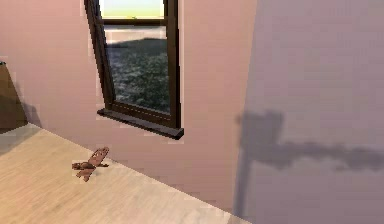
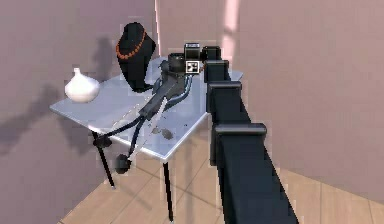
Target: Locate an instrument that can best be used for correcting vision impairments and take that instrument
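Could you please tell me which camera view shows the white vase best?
The arm side view: the white vase stands whole on the grey table's left corner. The forward view faces a window and wall instead.

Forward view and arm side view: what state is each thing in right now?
Window, seems shut.
Brown thing, lying on the floor.
Table, standing.
White vase, upright on the table.
Dark bust, upright on the table, wearing an orange necklace.
Gripper, at the table; cannot tell whether it holds anything.
Arm, stretched toward the table.
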{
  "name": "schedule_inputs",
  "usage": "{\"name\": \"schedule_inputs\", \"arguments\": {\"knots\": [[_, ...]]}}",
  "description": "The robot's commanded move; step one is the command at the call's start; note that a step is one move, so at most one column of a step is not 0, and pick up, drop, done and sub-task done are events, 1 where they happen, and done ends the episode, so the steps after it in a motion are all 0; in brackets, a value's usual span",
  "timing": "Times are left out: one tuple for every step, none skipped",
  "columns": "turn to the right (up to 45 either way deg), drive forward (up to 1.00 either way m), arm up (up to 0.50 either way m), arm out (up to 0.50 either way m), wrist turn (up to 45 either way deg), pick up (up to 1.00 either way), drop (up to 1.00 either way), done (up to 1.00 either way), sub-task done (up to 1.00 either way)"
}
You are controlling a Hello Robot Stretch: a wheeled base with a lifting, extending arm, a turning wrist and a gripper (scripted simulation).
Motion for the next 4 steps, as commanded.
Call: {"name": "schedule_inputs", "arguments": {"knots": [[0.0,0.00,0.00,0.00,45.0,0.00,0.00,0.00,0.00],[0.0,0.00,0.00,0.00,45.0,0.00,0.00,0.00,0.00],[0.0,0.00,0.00,0.00,30.0,0.00,0.00,0.00,0.00],[0.0,0.00,-0.22,0.00,0.0,0.00,0.00,0.00,0.00]]}}
